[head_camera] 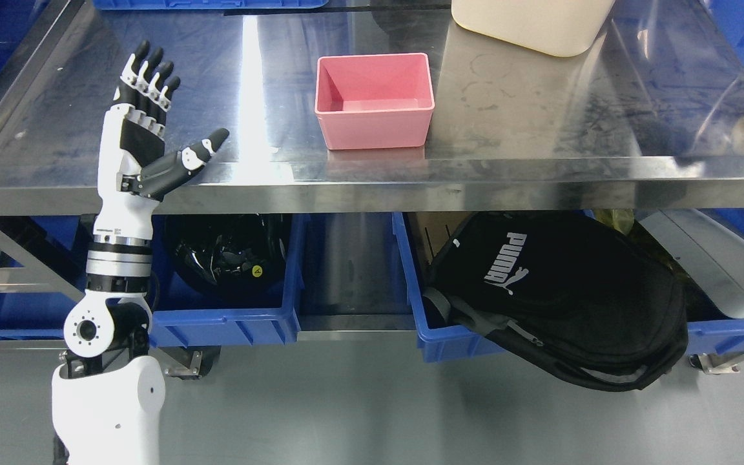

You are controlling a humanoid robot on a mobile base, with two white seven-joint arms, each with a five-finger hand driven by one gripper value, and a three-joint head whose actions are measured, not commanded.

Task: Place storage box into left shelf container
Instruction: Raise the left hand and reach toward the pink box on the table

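Left hand (143, 123) is reaching up over the near left edge of the steel shelf (540, 123), fingers (149, 74) spread straight, thumb out, gripping nothing. Pink storage box (374, 100) is sitting upright and empty mid-shelf, well apart from the hand. Below, a left blue bin (230, 323) is holding a dark helmet (230, 248); further right, a black backpack (559, 290) is spilling from another bin.

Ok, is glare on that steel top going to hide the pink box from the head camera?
Head view: a bright glare streak runs down the steel table left of the pink box, not over it; the box is sharp, with a faint reflection below its front wall; the left hand, open, is also in focus.
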